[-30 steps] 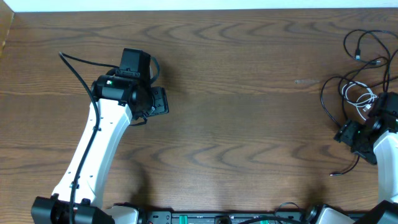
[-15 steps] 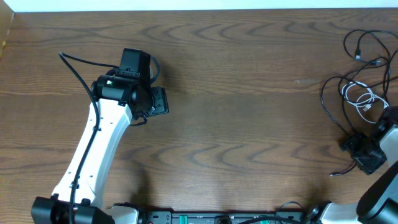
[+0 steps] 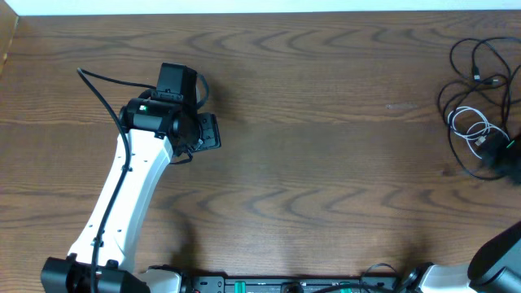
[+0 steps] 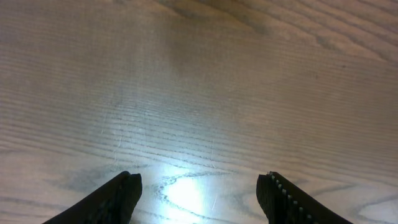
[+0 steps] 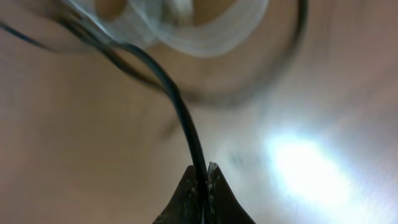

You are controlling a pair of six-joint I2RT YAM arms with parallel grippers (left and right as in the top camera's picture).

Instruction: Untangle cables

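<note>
The right gripper (image 5: 204, 169) is pinching a black cable (image 5: 177, 102) near the white cable (image 3: 470, 124). The left gripper (image 4: 199, 186) is hovering partly open over the table (image 4: 199, 74)

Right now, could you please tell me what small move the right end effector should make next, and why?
Probably a short carry of the black cable's end toward the back right, onto the cable pile, and then letting go. The right end effector is shut on that cable, which runs up into the white cable loops, so laying its end on the pile should keep it off the bare table. The wrist view is blurred, so I am unsure.
</note>
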